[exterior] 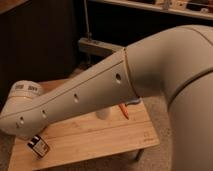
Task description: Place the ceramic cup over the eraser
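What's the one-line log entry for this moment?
arm: stretched across table | gripper: not in view | eraser: near-left table corner, uncovered | cup: partly hidden under arm

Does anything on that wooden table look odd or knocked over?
Nothing looks spilled or broken. The eraser sits askew at a front corner of the table. The arm hides much else; the gripper is out of view.

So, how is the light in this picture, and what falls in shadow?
Camera view: warm, dim light; the room behind the table is nearly black; the arm is lit on top, shaded beneath, and hides part of the ceramic cup; the eraser lies uncovered at the table's near left corner; the gripper does not show in this view.
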